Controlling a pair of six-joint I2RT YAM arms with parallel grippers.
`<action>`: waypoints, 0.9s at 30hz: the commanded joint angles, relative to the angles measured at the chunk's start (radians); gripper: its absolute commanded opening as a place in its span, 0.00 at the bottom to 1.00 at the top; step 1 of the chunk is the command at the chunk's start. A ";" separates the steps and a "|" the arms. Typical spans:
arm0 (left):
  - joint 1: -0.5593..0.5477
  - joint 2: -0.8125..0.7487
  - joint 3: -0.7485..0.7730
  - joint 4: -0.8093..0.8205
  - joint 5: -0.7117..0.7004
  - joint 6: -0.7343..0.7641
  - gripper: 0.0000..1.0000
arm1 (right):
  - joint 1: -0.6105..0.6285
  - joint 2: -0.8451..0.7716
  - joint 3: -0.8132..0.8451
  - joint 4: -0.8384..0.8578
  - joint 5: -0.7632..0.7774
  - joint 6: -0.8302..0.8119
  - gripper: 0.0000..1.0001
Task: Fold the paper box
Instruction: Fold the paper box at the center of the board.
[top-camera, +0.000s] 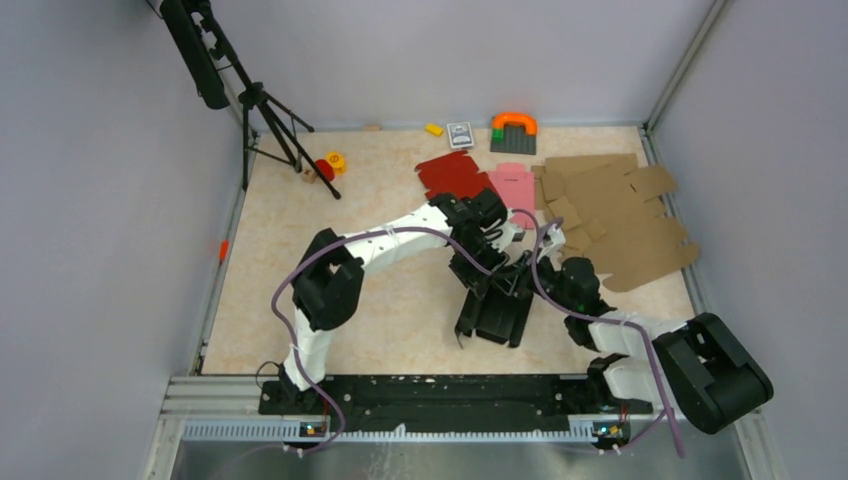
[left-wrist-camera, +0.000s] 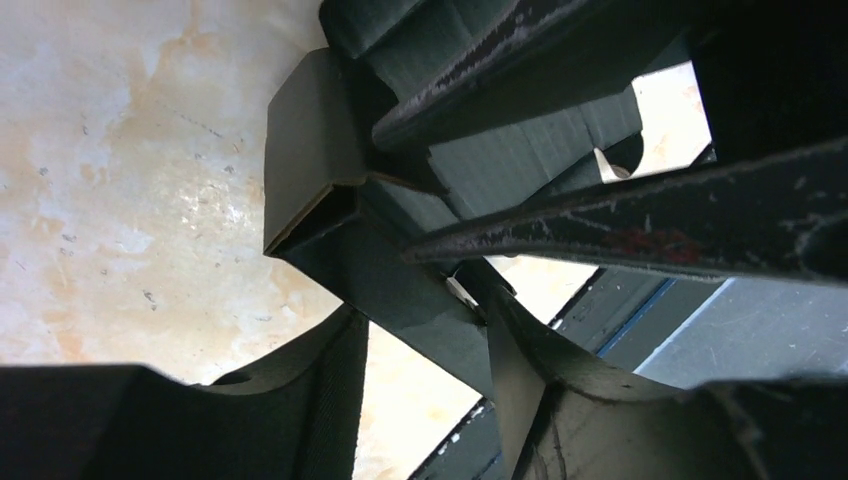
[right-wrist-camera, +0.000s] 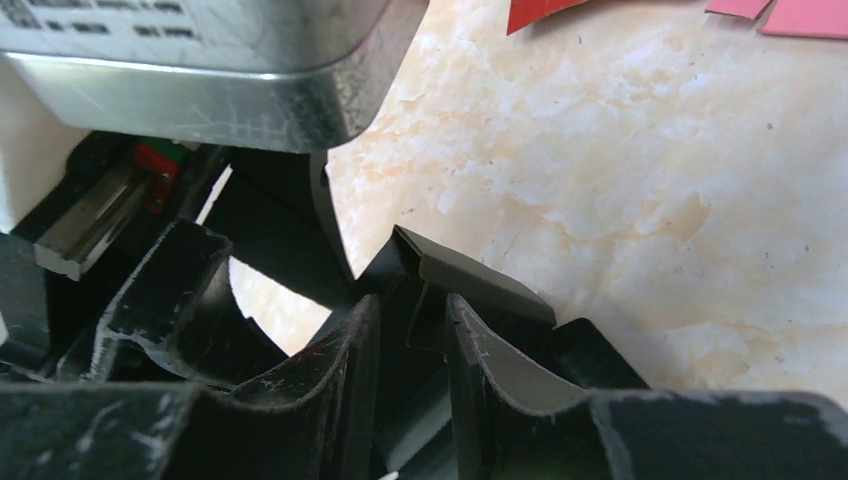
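You are mid-fold. The matte black die-cut cardboard box blank (top-camera: 495, 322) stands partly raised on the pale marbled desk (top-camera: 300, 230), just off centre toward 5 o'clock in the top view, with both arms meeting over its 12 o'clock end.

Your right end effector (right-wrist-camera: 410, 305) is closing on an upright fold of the black blank, its fingers still partly open with the card between them. Your left end effector (left-wrist-camera: 400, 190) straddles another panel of the same blank, but I cannot tell whether it is pressing the card or only bracketing it.

I judge the next move calls for one side to keep its wall steady while the other swings the adjoining flap inward along its crease, slowly, since thin card buckles easily.

Counted:
- one black blank
- one red cardboard blank (top-camera: 452, 176) at 12 o'clock
- one pink cardboard blank (top-camera: 513, 182) beside it
- one overlapping spread of brown cardboard blanks (top-camera: 620, 215) at 2 o'clock, number unclear
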 joint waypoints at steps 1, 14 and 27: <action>-0.014 0.024 0.042 0.095 0.018 0.024 0.50 | 0.021 0.003 0.026 0.058 -0.008 0.047 0.30; -0.010 0.031 0.032 0.195 -0.023 -0.041 0.54 | 0.021 0.000 -0.039 0.109 0.087 0.219 0.16; -0.012 0.068 0.053 0.234 -0.088 -0.079 0.45 | 0.022 -0.014 -0.070 0.155 0.086 0.286 0.12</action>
